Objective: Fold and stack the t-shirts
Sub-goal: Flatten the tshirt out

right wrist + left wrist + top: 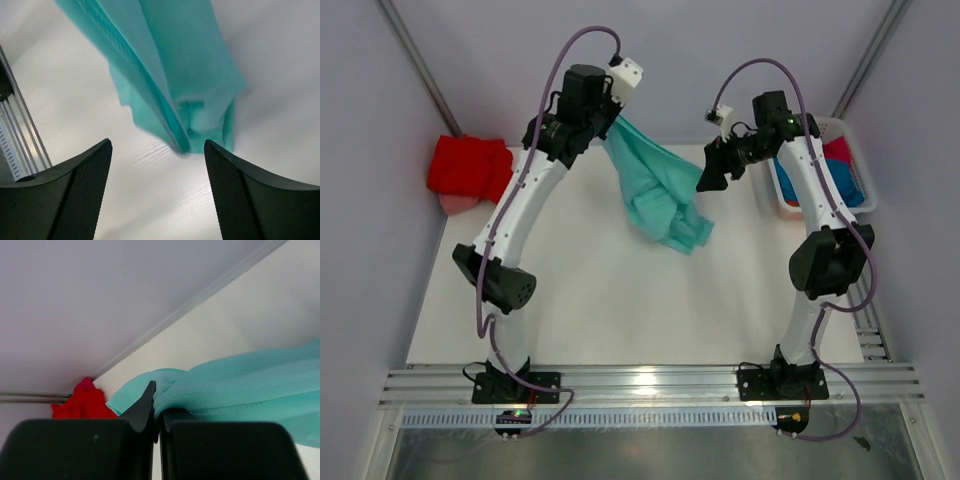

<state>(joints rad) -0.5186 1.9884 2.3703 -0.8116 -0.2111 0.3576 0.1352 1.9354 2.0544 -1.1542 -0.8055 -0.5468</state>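
Mint-teal t-shirt [660, 195] hung over the far middle of the white table [620, 300], the biggest cloth item in view. Its long axis ran diag. in the top view: top end pinched high at far centre, body draping toward near-right, low end crumpled by the tabletop. Contact w/ the surface was unclear. The white slatted basket [786, 211] sat at the far-right edge, partly covered by the R arm [808, 185], w/ a blue t-shirt [850, 190] and a crimson-pink t-shirt [840, 150] inside. Bright red t-shirt [470, 165] lay heaped at the far-left corner, well apart from the teal one. Left gripper [156, 407] was clenched on a fold at the teal shirt's upper end, cloth spilling over one finger. Right gripper [157, 145] stood released, jaws wide w/ nothing btwn them, just beside the hanging shirt's right side and facing it.
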